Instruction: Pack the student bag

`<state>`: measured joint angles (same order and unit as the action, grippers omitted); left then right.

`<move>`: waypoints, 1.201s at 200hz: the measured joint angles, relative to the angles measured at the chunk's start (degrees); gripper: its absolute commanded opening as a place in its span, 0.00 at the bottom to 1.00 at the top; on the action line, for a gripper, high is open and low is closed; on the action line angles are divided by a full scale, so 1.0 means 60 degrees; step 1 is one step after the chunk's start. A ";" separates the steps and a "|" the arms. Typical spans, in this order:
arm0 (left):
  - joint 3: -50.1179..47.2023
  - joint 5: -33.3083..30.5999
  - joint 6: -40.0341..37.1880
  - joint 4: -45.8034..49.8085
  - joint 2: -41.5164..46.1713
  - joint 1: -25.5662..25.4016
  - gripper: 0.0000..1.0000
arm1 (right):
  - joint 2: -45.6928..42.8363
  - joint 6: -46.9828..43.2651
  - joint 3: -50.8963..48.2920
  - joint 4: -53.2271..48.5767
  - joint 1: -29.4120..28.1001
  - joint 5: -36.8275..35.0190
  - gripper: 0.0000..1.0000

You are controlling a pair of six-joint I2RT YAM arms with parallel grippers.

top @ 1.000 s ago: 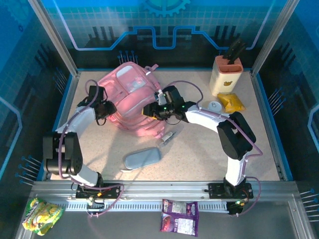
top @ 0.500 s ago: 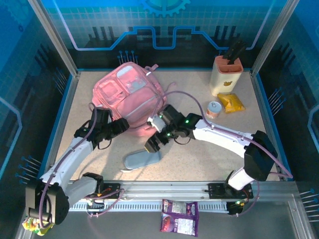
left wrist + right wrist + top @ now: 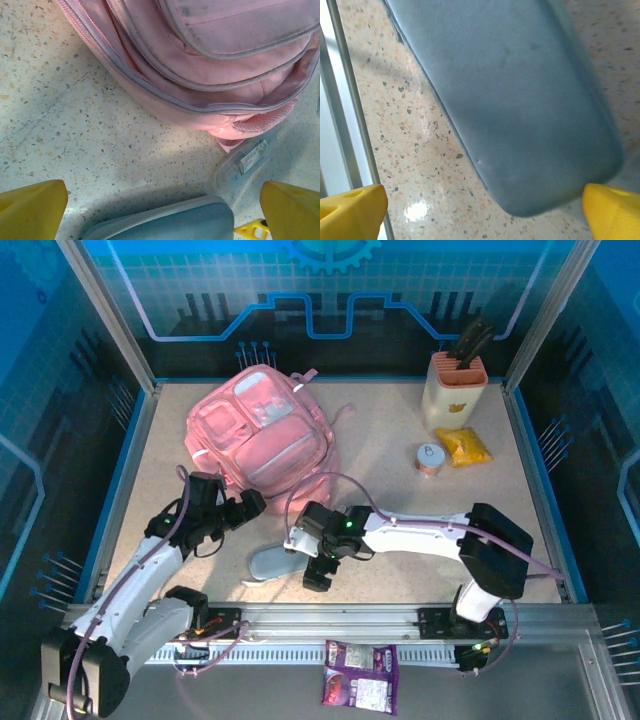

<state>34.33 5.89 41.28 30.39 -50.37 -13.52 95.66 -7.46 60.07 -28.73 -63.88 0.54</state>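
Robot test cell, lab-type booth. My left arm [image 3: 135, 575] and right arm [image 3: 420, 532] bolted to aluminium rail [image 3: 330, 622] at near edge of speckled table [image 3: 400, 470]. Aluminium frame posts [image 3: 105, 315] hold blue printed wall panels [image 3: 250, 290], gear graphic [image 3: 332, 252] on back one. Purple cables [image 3: 330, 478] loop along my arms.

Overhead I get bright, even light from above. The table [image 3: 400, 460] reads cleanly, shadows on it are soft and short, and the blue walls [image 3: 60, 390] stay dim. My left wrist camera holds the student bag [image 3: 210, 60] sharp, with a grey shadow pooling on the table below it. My right wrist camera catches a white glare spot on the table. There the pencil case [image 3: 510, 100] looks slightly soft and the yellow fingertips [image 3: 350, 212] blur at the corners.
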 measured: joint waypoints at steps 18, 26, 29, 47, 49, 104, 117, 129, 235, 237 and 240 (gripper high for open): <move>0.0000 -0.0004 0.0047 0.0073 0.0022 0.0000 0.99 | 0.0251 -0.0357 0.0215 0.0084 -0.0080 -0.0295 1.00; 0.0000 -0.0007 0.0066 0.0102 0.0029 0.0000 0.99 | 0.0346 -0.0474 0.0342 0.0135 -0.0080 -0.0419 1.00; 0.0000 -0.0011 0.0066 0.0109 0.0033 0.0000 0.99 | 0.0393 -0.0517 0.0393 0.0157 -0.0080 -0.0477 1.00; 0.0000 -0.0091 0.0066 0.0168 0.0033 0.0000 0.99 | 0.0703 -0.0718 0.0678 0.0215 -0.0080 -0.0787 1.00; 0.0000 -0.0098 0.0069 0.0175 0.0033 0.0000 0.99 | 0.0729 -0.0736 0.0696 0.0215 -0.0080 -0.0809 1.00; 0.0000 -0.0616 0.0062 0.0696 0.0364 0.0000 0.99 | 0.1009 -0.1530 0.1082 0.0153 -0.0270 -0.1275 1.00; 0.0000 -0.0769 0.0062 0.0783 0.0525 0.0000 0.99 | 0.1009 -0.1687 0.1086 0.0153 -0.0280 -0.1271 1.00; 0.0004 -0.0874 0.0062 0.0863 0.0568 0.0004 0.99 | 0.1009 -0.1767 0.1126 0.0124 -0.0262 -0.1279 1.00; 0.0004 -0.1045 0.0044 0.1005 0.0448 0.0834 0.99 | 0.1016 -0.0765 0.1056 0.0120 -0.1202 -0.1064 1.00; 0.0004 -0.1045 0.0040 0.1005 0.0448 0.0849 0.99 | 0.1002 -0.0725 0.1056 0.0106 -0.1242 -0.1060 1.00; 0.0004 -0.1045 0.0036 0.1005 0.0448 0.0874 0.99 | 0.0980 -0.0648 0.1053 0.0084 -0.1311 -0.1067 1.00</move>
<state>34.35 -0.38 41.50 36.42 -47.68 -8.27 101.54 -11.35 66.39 -28.23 -71.75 -5.87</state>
